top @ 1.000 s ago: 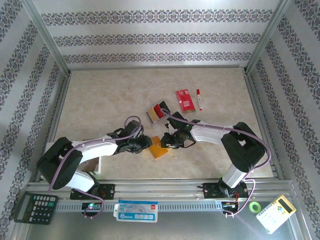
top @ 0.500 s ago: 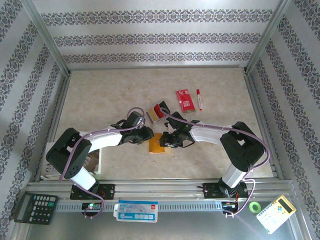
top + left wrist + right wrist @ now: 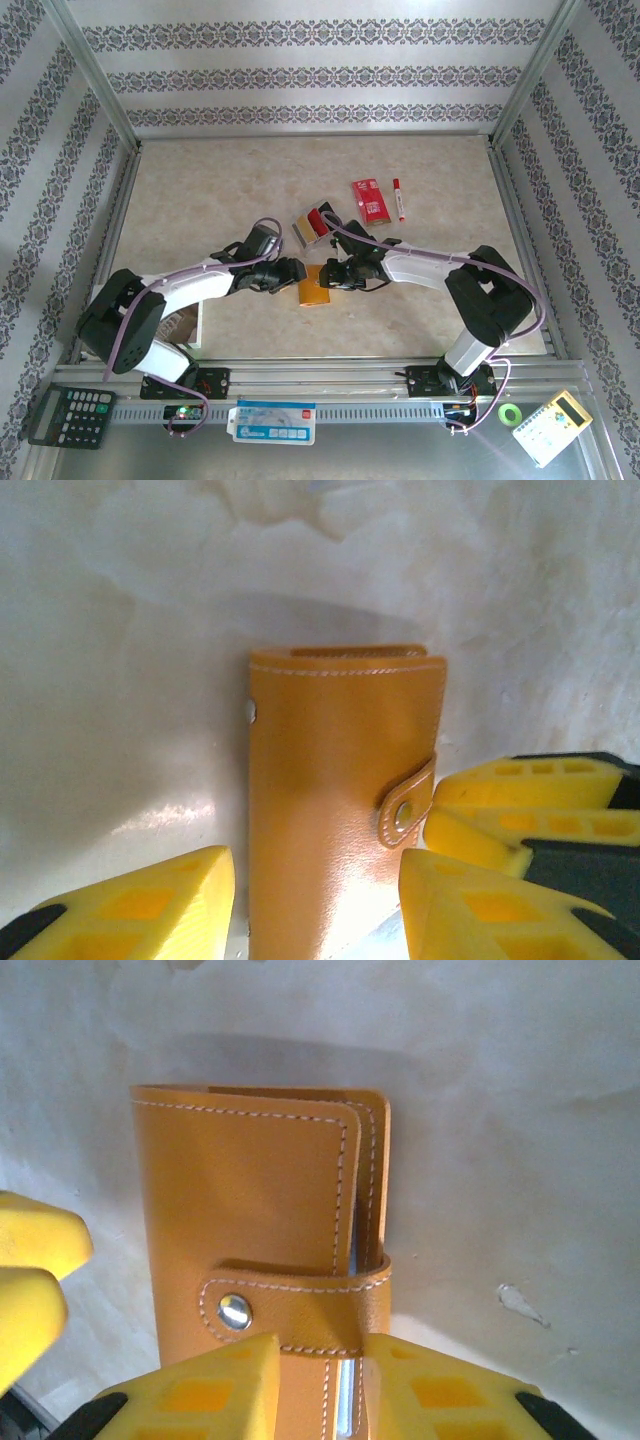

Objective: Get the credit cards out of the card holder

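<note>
The orange card holder (image 3: 313,287) lies closed on the table between the two grippers, its snap tab (image 3: 300,1305) fastened across the cover. My left gripper (image 3: 294,270) is open and straddles the holder (image 3: 330,780), with a thin gap showing beside its left finger (image 3: 150,900). My right gripper (image 3: 329,275) is part open over the holder's open edge (image 3: 345,1400) just below the tab. A clear case with tan, red and black items lies on the table just beyond the holder.
A red packet with white print (image 3: 370,200) and a red-capped marker (image 3: 399,198) lie at the back right. A white object (image 3: 190,325) sits near the left arm. A calculator (image 3: 70,413) and a green tape roll (image 3: 511,413) rest off the table's front.
The left gripper has moved up to the holder and widened its jaws. The holder has turned from tilted to nearly square with the table. The right gripper has stayed part open.
</note>
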Robot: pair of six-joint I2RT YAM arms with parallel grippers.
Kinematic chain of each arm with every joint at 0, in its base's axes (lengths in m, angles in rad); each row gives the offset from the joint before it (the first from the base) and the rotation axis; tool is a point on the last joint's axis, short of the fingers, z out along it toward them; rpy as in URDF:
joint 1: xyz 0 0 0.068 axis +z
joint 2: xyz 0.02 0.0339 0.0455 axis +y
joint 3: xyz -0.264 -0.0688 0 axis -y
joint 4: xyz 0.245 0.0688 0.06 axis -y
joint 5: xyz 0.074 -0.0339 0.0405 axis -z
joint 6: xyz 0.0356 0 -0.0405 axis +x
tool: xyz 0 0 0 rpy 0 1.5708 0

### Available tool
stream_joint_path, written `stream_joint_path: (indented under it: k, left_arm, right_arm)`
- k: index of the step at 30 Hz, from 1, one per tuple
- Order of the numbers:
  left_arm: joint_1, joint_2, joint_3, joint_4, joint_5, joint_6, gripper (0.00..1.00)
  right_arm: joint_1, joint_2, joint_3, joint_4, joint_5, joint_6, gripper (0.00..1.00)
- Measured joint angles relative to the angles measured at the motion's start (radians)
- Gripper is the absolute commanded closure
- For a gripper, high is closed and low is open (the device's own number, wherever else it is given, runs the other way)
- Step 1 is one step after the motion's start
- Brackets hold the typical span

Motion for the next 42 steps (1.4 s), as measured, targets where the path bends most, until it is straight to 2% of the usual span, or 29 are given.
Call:
stream_joint_path:
  k: [6,18,20,24,29,34,42]
  left_arm:
    - [0.000,0.068,-0.001,0.035,0.061,-0.004,0.62]
    - [0.001,0.094,-0.001,0.060,0.108,-0.003,0.65]
    - [0.001,0.094,-0.001,0.060,0.109,-0.003,0.70]
    - [0.001,0.093,0.000,0.059,0.107,0.001,0.87]
    - [0.001,0.062,0.017,0.059,0.108,0.016,1.00]
    - [0.001,0.053,0.047,0.054,0.106,0.029,1.00]
    - [0.001,0.054,0.061,0.049,0.107,0.031,1.00]
  right_arm:
    - [-0.013,0.024,0.011,0.000,0.002,-0.003,0.74]
    - [-0.026,0.057,0.029,0.018,-0.013,-0.007,0.75]
    - [-0.026,0.057,0.029,0.018,-0.013,-0.007,0.75]
    - [-0.039,0.055,0.028,0.018,-0.013,-0.011,0.73]
    - [-0.061,-0.006,-0.008,0.026,0.015,-0.038,0.66]
    - [-0.092,-0.082,-0.009,0.045,0.013,-0.078,0.59]
    - [-0.082,-0.069,-0.004,0.072,-0.046,-0.074,0.53]
